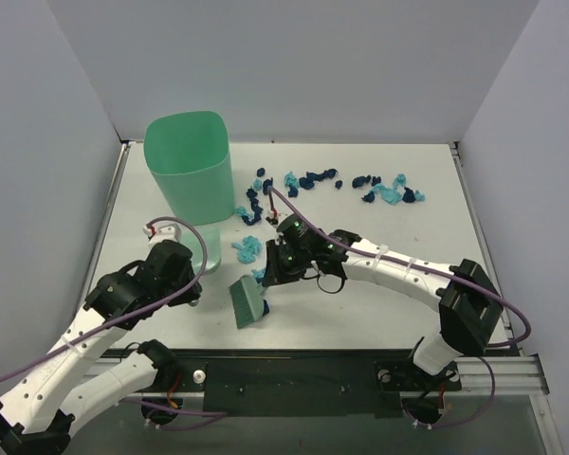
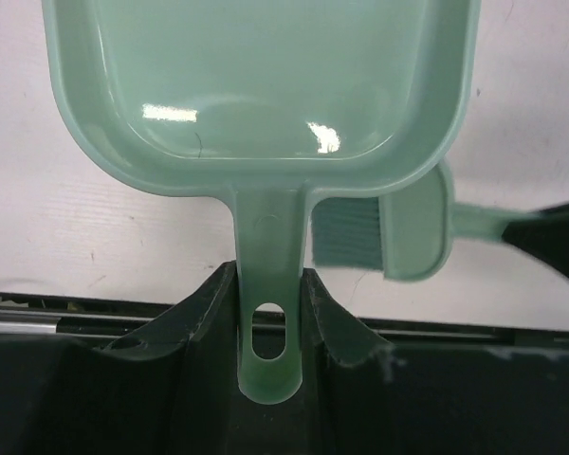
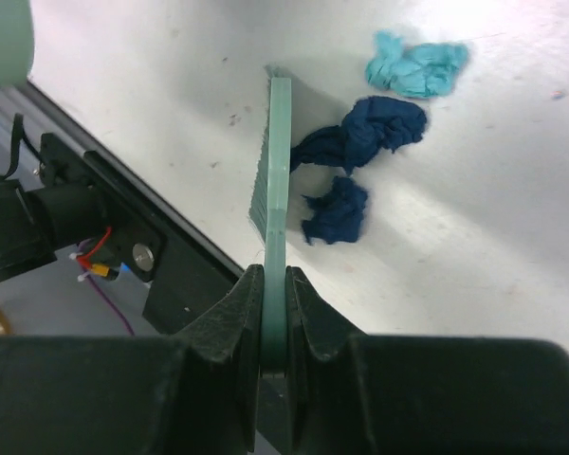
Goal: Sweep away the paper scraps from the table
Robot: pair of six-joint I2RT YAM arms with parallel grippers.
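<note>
Now: L gripper (image 2: 270,289) clamped on handle of mint-green plastic dustpan (image 2: 266,81), set to catch. R gripper (image 3: 275,284) pinches flat mint-green brush (image 3: 281,142), bristles beside crumpled navy/turquoise paper scraps (image 3: 365,137); rest strewn upper-centre of white tabletop (image 1: 408,237).

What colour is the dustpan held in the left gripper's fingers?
The dustpan is pale mint green, best seen in the left wrist view.

Paper scraps (image 1: 315,178) across far table (image 1: 360,318), green bin (image 1: 188,166), brush (image 1: 247,301)
</note>
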